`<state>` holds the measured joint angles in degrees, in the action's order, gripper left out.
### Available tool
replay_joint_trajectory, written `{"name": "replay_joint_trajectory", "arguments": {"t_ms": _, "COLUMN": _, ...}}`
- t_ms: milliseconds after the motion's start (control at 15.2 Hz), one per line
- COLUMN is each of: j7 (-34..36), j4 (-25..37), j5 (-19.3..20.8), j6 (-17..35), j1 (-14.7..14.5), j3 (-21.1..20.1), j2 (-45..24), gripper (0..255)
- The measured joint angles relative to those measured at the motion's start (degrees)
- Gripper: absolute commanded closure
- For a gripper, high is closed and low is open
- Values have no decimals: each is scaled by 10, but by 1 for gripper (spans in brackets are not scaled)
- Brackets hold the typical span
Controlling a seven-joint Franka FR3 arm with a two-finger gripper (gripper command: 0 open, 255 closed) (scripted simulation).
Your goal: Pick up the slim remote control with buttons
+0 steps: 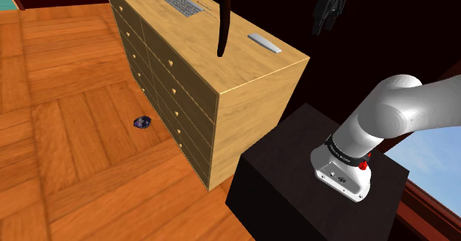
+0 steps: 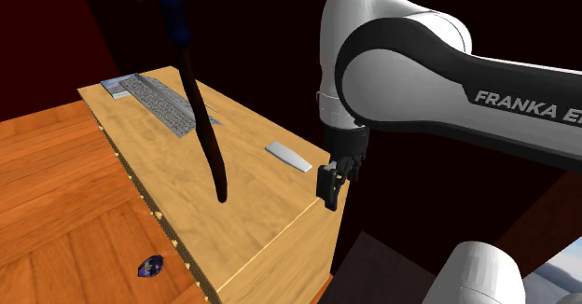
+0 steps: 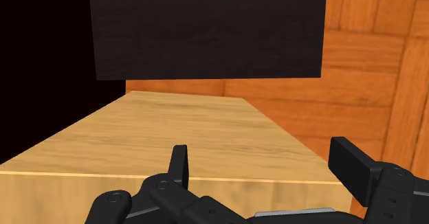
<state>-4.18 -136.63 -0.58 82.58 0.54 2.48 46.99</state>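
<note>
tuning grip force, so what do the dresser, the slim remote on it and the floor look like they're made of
Dresser: light wood with a matt look, going by the grain streaks on its top and sides. Slim remote: drawn plain flat grey and smooth; it could be plastic or metal, and the look leaves that open. Floor: reddish wood parquet, with grain running in alternating blocks.

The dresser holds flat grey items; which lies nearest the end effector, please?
The slim remote, alone near the end effector; the keyboard sits at the far end.
</note>
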Motion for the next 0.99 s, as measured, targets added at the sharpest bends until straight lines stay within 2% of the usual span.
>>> {"name": "replay_joint_trajectory", "arguments": {"t_ms": 264, "j7": -10, "j4": -1, "j5": 10, "j6": 35, "j1": 5, "j3": 12, "j2": -29, "gripper": 0}}
{"name": "replay_joint_trajectory", "arguments": {"t_ms": 990, "j7": -55, "j4": 29, "j5": 35, "j6": 219, "j1": 23, "j3": 69, "j2": -219, "gripper": 0}}
